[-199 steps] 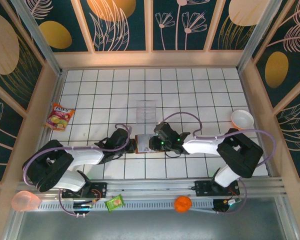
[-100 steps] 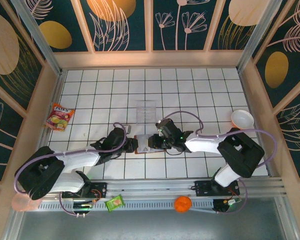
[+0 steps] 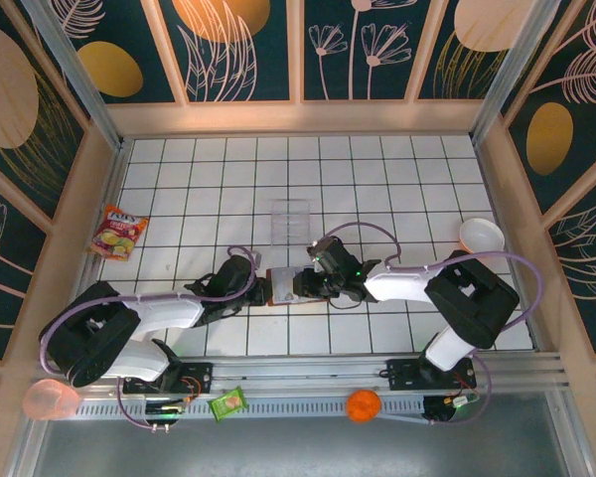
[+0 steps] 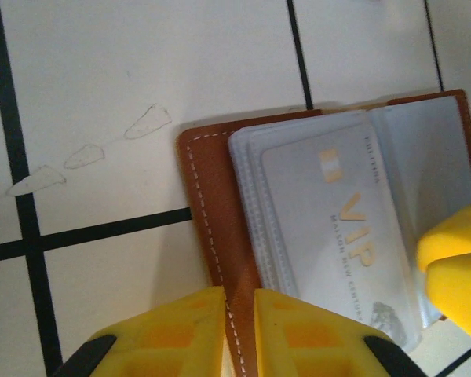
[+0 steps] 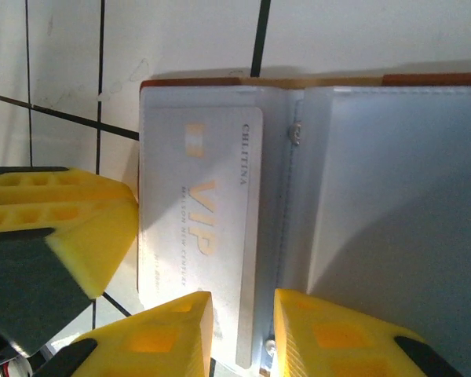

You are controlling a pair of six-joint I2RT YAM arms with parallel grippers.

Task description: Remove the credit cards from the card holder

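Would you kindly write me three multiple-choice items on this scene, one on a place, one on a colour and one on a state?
1. Where does the card holder lie?
A) between the left gripper and the right gripper
B) in the clear tray
C) beside the snack packet
2. What colour are the fingers?
A) black
B) yellow
C) blue
3. How is the card holder?
A) folded shut
B) open, with a VIP card inside
C) open and empty

Answers: 1 A, the top view shows it between both arms' tips; 2 B, both wrist views show yellow pads; 3 B, the lining is spread and the card lies in it.
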